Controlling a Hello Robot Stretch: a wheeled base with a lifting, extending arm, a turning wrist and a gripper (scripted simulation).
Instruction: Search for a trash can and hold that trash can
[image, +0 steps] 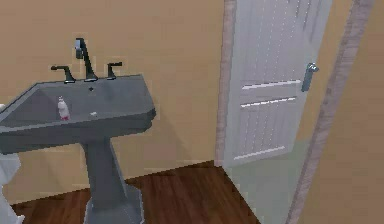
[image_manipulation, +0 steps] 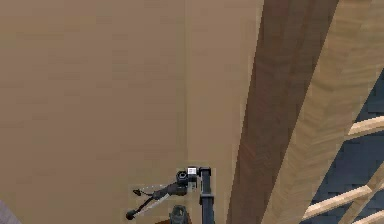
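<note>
The two thin fingers (image_manipulation: 148, 201) reach out low in the arm side view, slanting down toward its left. There is only bare tan wall (image_manipulation: 100, 90) behind their tips, and they hold nothing. Just behind them sit the small white squares with black marks (image_manipulation: 188, 174); the marks are too small to read. From there the dark arm (image_manipulation: 207, 202) drops straight to the bottom edge. It stands close to a broad wooden post (image_manipulation: 280, 100), and pale slanted beams (image_manipulation: 345, 130) cross a dark gap further right.

Looking ahead, a grey pedestal sink (image: 100, 128) stands against the same tan wall on a dark wooden floor (image: 190, 195). A dark faucet (image: 83, 55) with two side handles rises at its back. A small bottle (image: 63, 108) with a pink part stands in the basin, any label on it too small to make out. To the right a white panelled door (image: 270, 80) with a metal handle (image: 310, 75) sits in its frame. A rounded white thing (image: 5, 165) pokes in at the left edge beside the sink; I cannot tell what it is.
</note>
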